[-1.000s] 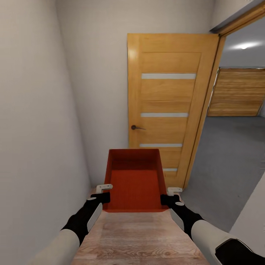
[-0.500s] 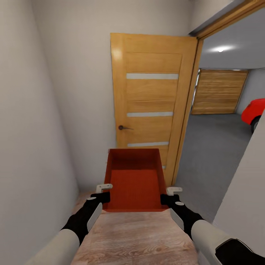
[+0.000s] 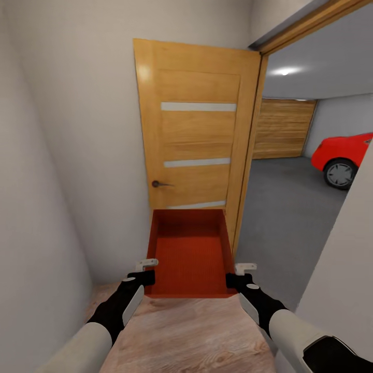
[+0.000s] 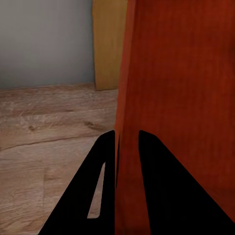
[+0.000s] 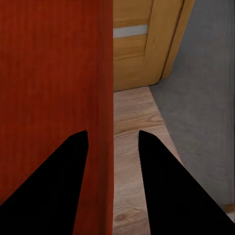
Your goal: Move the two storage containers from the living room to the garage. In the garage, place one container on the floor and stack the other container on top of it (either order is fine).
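I carry one red-orange storage container (image 3: 189, 251) in front of me, level and above the light wood plank flooring. My left gripper (image 3: 146, 271) is shut on its left wall near the close corner; in the left wrist view the gripper (image 4: 127, 134) has that wall (image 4: 128, 88) pinched between its black fingers. My right gripper (image 3: 237, 274) holds the right wall the same way, its two fingers either side of the wall (image 5: 106, 98) in the right wrist view. Through the doorway on the right lies the garage with its dark grey floor (image 3: 290, 212).
An open wooden door (image 3: 194, 140) with a dark handle stands straight ahead, just beyond the container. Its frame (image 3: 247, 155) edges the doorway. In the garage there is a red car (image 3: 342, 155) and a plank door (image 3: 282, 129). White walls hem me in at left (image 3: 46, 181) and at near right (image 3: 342, 290).
The whole view has swung to the right: the wooden door now sits further left in the picture and the red car has come into sight. The container stays held as before.
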